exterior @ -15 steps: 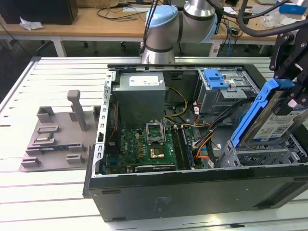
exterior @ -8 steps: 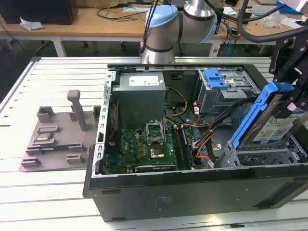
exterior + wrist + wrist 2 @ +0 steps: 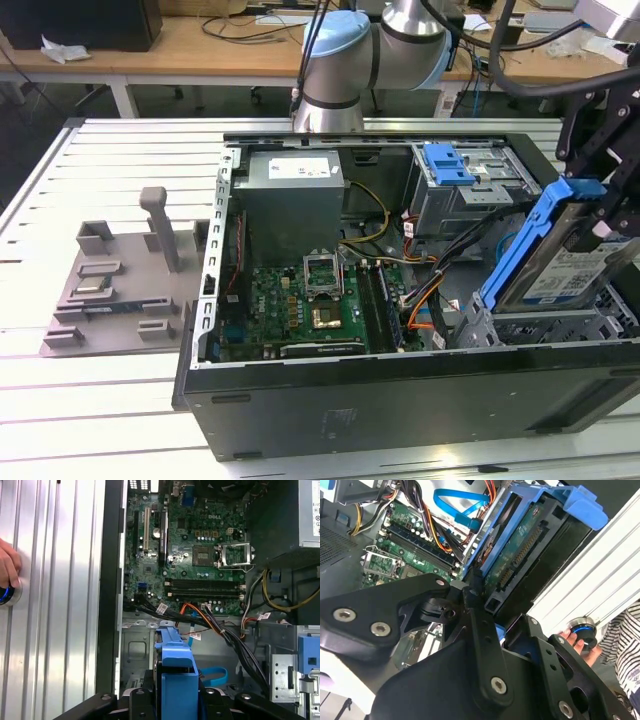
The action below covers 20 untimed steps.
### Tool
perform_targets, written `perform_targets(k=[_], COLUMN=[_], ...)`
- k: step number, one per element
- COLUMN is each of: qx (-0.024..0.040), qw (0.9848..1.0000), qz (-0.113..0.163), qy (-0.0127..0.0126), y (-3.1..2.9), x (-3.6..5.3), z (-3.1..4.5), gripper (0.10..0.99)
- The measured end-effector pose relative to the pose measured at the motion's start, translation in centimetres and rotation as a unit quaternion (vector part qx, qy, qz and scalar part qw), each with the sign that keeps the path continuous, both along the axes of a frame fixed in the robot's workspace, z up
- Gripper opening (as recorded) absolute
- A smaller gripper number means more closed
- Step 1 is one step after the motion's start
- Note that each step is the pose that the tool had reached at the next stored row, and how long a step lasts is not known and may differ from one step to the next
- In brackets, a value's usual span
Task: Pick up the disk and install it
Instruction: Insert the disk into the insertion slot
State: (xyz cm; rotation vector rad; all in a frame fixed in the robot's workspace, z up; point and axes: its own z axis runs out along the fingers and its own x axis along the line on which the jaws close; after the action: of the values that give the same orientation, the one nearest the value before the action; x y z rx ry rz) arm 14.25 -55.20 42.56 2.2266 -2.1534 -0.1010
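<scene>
Gripper (image 3: 600, 205) fingers are closed on the disk (image 3: 562, 262), one on each side of its top end. The disk hangs tilted over the grey metal cage (image 3: 545, 330) at the exterior view's right end of the open computer case (image 3: 400, 405), with its low end down near the cage. In the second wrist view the gripper (image 3: 502, 615) pinches the blue frame around the disk (image 3: 530, 545), and the row of little gold pins on the disk's green board faces out. In the first wrist view the blue frame of the disk (image 3: 175, 672) sits between the black fingers, above the wires and the green board (image 3: 190, 555) of the computer. I think the disk is hard and stiff and a bit heavy for its size. Its metal looks smooth, so it might slip. The pins and the little board look easy to hurt, so the blue frame's sides seem the best place to hold it. A person's hand (image 3: 7, 565) rests on a round knob on the table (image 3: 100, 400) beside the case.
</scene>
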Motion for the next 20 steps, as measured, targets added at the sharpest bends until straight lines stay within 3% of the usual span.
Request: perform_targets(k=[10,20], qx=[-0.0001,0.0000], qw=[1.0000,1.0000], qz=[0.000,0.000], qy=[0.0000,0.0000], y=[0.00,0.00], x=[0.00,0.00], z=[-0.93,-2.75], gripper=[0.369,0.369])
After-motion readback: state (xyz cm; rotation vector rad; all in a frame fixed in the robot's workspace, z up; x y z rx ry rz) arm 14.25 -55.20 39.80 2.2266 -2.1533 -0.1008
